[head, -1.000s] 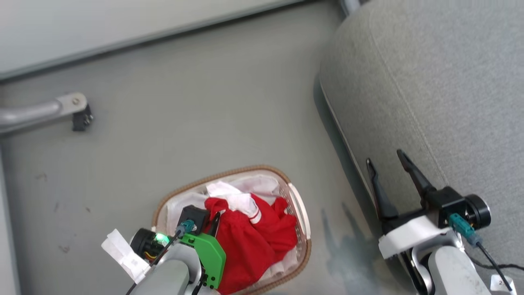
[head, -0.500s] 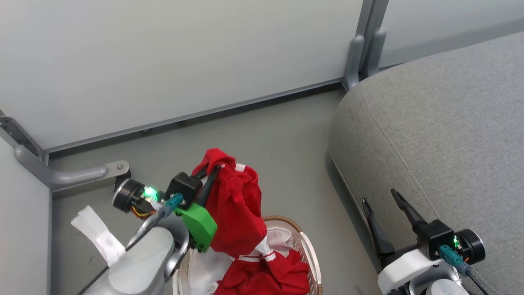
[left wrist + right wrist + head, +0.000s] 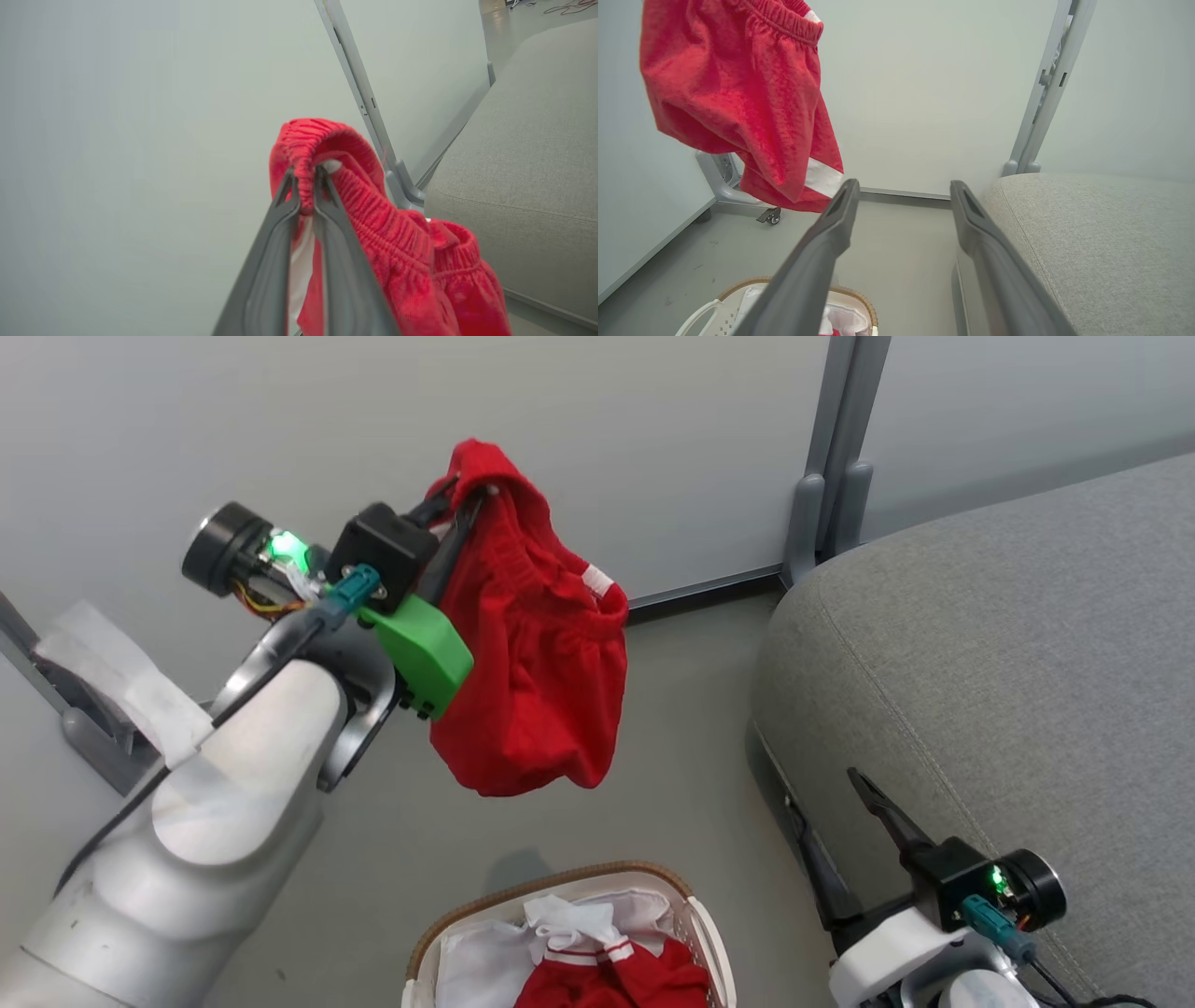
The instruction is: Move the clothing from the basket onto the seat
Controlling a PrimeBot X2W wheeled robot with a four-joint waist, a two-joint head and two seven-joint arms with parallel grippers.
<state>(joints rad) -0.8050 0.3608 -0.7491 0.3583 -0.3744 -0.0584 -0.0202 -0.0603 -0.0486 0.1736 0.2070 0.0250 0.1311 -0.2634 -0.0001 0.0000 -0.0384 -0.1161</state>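
Left gripper [image 3: 471,495]: I have it pinched nearly closed on the elastic waistband of the red shorts [image 3: 532,653], high above the basket [image 3: 560,880] and toward its left side.
Red shorts: they hang free from that pinch, clear of the basket rim, over the grey floor [image 3: 681,728] beyond it. A white stripe shows near the hem in the right wrist view.
Right gripper [image 3: 822,791]: its fingers are spread wide with nothing between them. It sits low, just right of the basket at the seat's front edge, and I cannot tell whether it touches the fabric.
Seat [image 3: 1008,644]: a grey woven cushion right of the basket, standing taller than it.
Inside the basket: another red garment [image 3: 644,985] with white trim lies on the white liner [image 3: 467,961].
In the way: a grey metal post [image 3: 826,457] stands beyond the basket at the seat's back corner, where two pale wall panels meet. My right gripper sits between basket and seat.
Metal foot bracket [image 3: 93,747]: at the wall base, far left of the basket.
Green wrist cover [image 3: 420,653]: above the basket, behind the left gripper's fingers.
White tag [image 3: 121,672]: a strip on my left forearm, up and left of the basket. I cannot make out any writing on it.
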